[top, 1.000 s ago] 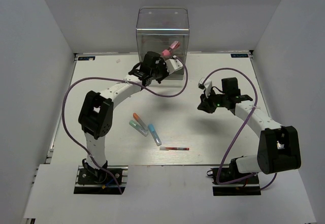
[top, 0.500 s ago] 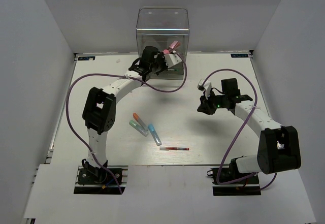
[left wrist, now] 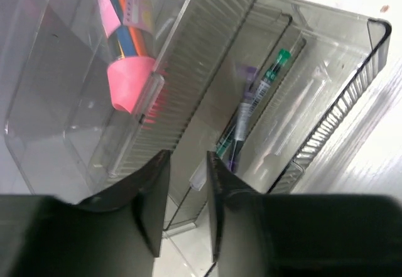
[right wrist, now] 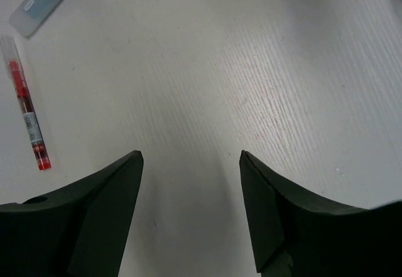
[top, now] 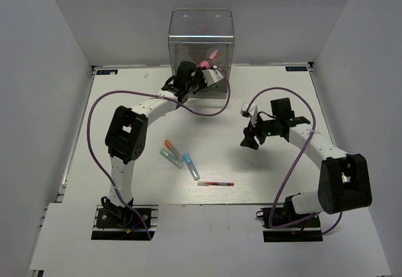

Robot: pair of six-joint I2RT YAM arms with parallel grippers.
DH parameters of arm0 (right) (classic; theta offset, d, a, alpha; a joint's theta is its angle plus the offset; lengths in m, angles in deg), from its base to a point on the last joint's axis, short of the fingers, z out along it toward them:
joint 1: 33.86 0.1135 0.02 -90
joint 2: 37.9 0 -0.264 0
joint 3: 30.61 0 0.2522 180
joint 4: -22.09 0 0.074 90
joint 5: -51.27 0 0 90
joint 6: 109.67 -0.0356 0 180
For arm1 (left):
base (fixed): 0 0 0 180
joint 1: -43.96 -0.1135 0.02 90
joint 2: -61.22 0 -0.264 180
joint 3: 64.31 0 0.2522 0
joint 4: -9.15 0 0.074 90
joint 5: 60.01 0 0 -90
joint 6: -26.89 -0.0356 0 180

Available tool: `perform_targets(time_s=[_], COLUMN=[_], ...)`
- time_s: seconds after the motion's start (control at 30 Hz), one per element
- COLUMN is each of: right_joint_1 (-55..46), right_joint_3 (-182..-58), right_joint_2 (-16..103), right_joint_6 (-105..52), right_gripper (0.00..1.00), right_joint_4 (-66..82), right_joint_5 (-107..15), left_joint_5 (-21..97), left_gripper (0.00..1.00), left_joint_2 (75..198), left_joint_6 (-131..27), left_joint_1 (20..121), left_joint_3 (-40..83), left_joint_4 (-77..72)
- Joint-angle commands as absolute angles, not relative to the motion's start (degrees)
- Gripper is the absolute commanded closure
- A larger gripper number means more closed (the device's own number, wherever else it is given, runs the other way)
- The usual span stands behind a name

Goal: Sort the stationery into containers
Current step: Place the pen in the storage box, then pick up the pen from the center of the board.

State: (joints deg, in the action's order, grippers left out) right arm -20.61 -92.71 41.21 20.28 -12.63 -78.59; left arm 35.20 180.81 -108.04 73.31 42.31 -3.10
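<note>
- Jaws of left gripper [left wrist: 187, 164] narrowly apart, nothing between them, at the front of the box [top: 201, 22].
- Right gripper [right wrist: 190, 157] jaws wide, empty, well in front of box.
- Pink piece [left wrist: 129, 79] in upper drawer [left wrist: 207, 32]; pens [left wrist: 251, 110] in lower drawer [left wrist: 339, 114].
- Markers [top: 179, 156] and red pen [top: 217, 183] lie well in front of box.

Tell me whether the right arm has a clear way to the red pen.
Probably yes: the right pincer hangs open over bare table, and the red pen lies near it with nothing between.
</note>
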Motion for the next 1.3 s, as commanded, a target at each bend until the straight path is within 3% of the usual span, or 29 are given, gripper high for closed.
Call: perform_targets(time_s=[0.0,0.1,0.3,0.4,0.57,0.67,0.93,1.13,1.27], right_joint_1=[-18.93,-17.96,-13.74,-10.32,-1.79,2.59,12.18,15.88,18.78], right_joint_3=[-95.09,-95.00,-94.91,-94.12,-91.05,-89.64,-87.97,-86.83,-85.16], right_joint_2=[41.73,41.99,42.43,42.35,42.26,42.52,45.68,46.21,46.48], right_joint_6=[25.85,26.83,29.55,32.45,33.33,30.45,23.15,21.64,21.20], right_gripper=[0.29,0.10,0.10,0.10,0.20,0.24,0.30,0.37,0.41], right_joint_4=[-16.37,-16.37,-18.13,-19.18,-17.08,-14.46,-7.77,-6.26,-4.77], right_joint_5=[-82.85,-84.25,-87.50,-88.12,-84.62,-80.23,-70.11,-65.90,-63.78], left_joint_5=[34.30,33.68,32.37,30.00,28.93,28.93,25.42,20.50,14.71], left_gripper=[0.58,0.53,0.44,0.30,0.13,0.09,0.09,0.09,0.08], left_joint_2=[178.46,177.06,171.36,166.87,160.11,154.84,135.61,122.67,116.95], left_joint_6=[-107.23,-107.23,-104.69,-101.79,-82.13,-67.89,-35.39,-22.61,-18.13], left_joint_1=[72.97,72.97,72.97,74.28,74.29,73.15,73.14,73.14,73.14], left_joint_3=[40.86,39.54,36.72,35.49,36.19,30.08,-1.28,-13.44,-13.99], left_joint_4=[-0.75,-0.23,1.01,1.62,-9.08,-15.58,-12.28,-10.86,-17.42])
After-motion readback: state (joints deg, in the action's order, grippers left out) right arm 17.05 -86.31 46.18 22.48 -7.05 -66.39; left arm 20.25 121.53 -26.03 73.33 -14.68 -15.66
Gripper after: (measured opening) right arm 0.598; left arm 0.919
